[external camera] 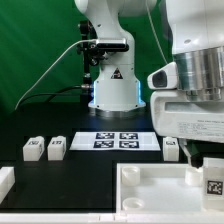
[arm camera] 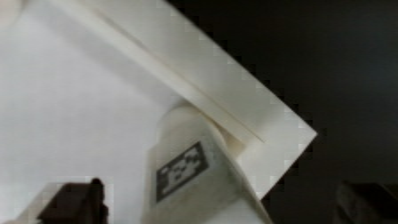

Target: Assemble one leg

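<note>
A leg [external camera: 213, 181], a small white post with a black-and-white tag, stands at the near right corner of the big white tray [external camera: 150, 185]. My gripper [external camera: 204, 163] hangs just above it. In the wrist view the leg [arm camera: 185, 168] sits against the tray's raised rim [arm camera: 214, 75], between my two dark fingers [arm camera: 75, 203]. The gripper [arm camera: 222, 206] is open, with a gap on each side of the leg. Two more legs [external camera: 33, 148] [external camera: 57, 147] lie at the exterior view's left, and another [external camera: 172, 149] lies beside my gripper.
The marker board [external camera: 116, 140] lies on the black table in front of the robot's base [external camera: 112, 85]. A white piece [external camera: 5, 181] shows at the exterior view's lower left edge. Cables run behind the base.
</note>
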### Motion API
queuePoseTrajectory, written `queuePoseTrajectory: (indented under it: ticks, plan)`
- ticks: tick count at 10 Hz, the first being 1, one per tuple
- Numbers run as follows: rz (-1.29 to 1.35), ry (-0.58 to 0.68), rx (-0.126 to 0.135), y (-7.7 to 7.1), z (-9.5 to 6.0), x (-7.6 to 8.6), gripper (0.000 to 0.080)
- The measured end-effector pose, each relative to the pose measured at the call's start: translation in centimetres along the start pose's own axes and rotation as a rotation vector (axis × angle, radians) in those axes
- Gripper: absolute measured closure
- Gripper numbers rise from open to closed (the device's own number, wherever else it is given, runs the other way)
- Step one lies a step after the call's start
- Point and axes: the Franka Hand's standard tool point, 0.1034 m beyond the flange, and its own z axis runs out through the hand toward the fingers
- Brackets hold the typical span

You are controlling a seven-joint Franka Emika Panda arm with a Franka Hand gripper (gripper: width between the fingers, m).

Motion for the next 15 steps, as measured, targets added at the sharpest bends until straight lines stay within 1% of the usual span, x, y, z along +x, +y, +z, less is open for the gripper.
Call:
queuePoseTrajectory:
  ticks: [1, 2, 3, 4, 6, 8, 11, 12, 13, 14, 15]
  plan:
    - [-0.176, 0.01, -0.02, 0.1, 0.1, 0.1, 0.015]
    - [-0.389, 0.016, -0.05, 0.1, 0.4, 0.3, 0.015]
    - [-0.46, -0.016, -0.058, -0.3, 0.2, 1.0, 0.015]
    - [-0.463, -0.001, -0.051, -0.4, 0.1, 1.4, 0.015]
    - [-0.414, 0.0, -0.052, -0.3, 0.2, 1.4, 0.0162]
    - [-0.25, 0.003, -0.054, -0.2, 0.2, 1.4, 0.0504]
    - [0.075, 0.013, -0.057, 0.2, 0.2, 1.7, 0.0502]
    - [0.233, 0.002, -0.052, 0.4, 0.1, 1.7, 0.0502]
    - [0.467, -0.019, -0.046, 0.8, -0.2, 2.0, 0.0502]
    - [0.678, -0.025, -0.057, 0.7, -0.2, 1.5, 0.0502]
    - [0.877, -0.031, -0.06, 0.4, -0.1, 1.0, 0.0502]
